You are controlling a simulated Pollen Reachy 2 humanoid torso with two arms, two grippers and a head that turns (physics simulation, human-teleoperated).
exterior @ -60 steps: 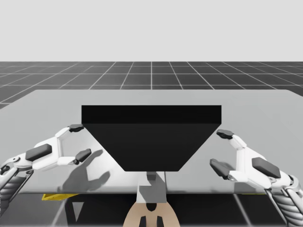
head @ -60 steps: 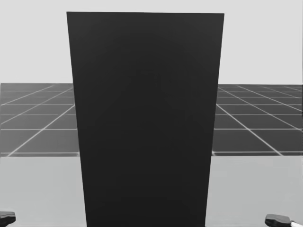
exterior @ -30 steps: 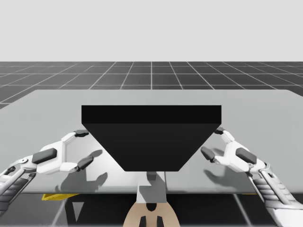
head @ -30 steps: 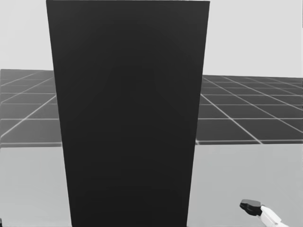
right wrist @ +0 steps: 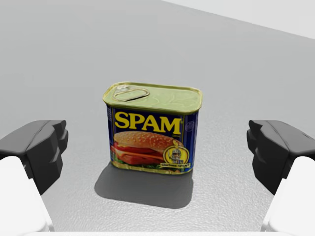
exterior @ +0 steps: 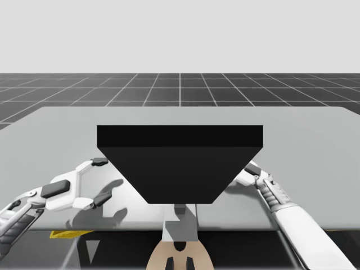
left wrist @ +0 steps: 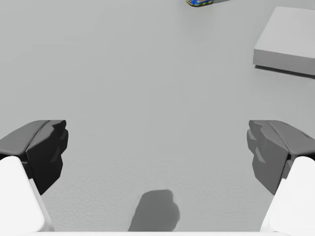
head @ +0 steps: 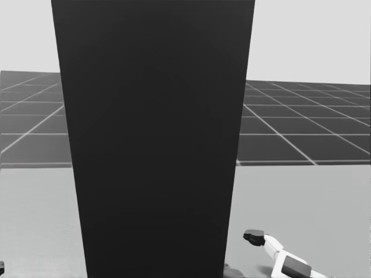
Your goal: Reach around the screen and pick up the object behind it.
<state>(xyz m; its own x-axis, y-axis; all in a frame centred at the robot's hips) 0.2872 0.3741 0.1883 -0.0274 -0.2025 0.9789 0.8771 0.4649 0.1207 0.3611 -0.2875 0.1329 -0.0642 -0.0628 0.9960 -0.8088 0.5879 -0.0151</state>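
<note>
A tall black screen (exterior: 180, 163) (head: 153, 139) stands in the middle of the grey table (exterior: 67, 129). Behind it, in the right wrist view, a blue rectangular can (right wrist: 152, 130) with a yellow-green lid stands upright on the table. It is just ahead of my right gripper (right wrist: 157, 147), centred between the open fingers and untouched. My right arm (exterior: 270, 194) bends in at the screen's right edge, and my right gripper (head: 240, 252) is low beside the screen in the head view. My left gripper (exterior: 102, 180) (left wrist: 157, 147) hangs open over bare table left of the screen.
Ahead of the left gripper lies a flat grey block (left wrist: 288, 42), and further off a small blue and yellow shape (left wrist: 199, 2). A yellow object (exterior: 62, 233) shows below the table's near left edge. Open table lies on both sides of the screen.
My right arm has swung inward from the right, its gripper now passing behind the screen's right edge. The left gripper crept slightly toward the screen. My head has turned right.
</note>
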